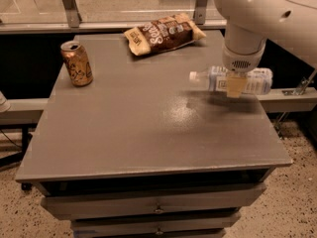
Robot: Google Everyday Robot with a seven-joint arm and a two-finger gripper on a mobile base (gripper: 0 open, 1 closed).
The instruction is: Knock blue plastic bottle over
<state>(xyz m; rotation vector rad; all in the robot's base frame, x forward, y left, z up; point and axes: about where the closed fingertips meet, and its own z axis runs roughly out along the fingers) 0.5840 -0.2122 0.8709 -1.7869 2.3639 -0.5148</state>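
The blue plastic bottle (212, 79) is clear with a white cap and a pale label. It lies horizontal, cap pointing left, over the table's right edge, and its shadow falls on the table below it. My gripper (236, 87) comes down from the white arm (257, 19) and is opening across the bottle's middle. One tan finger pad (236, 85) shows in front of the label. The bottle's right end reaches past the table edge.
A gold-brown drink can (77, 63) stands upright at the back left of the grey table (148, 133). A brown snack bag (163, 32) lies at the back centre. Drawers sit under the tabletop. A rail runs to the right of the table.
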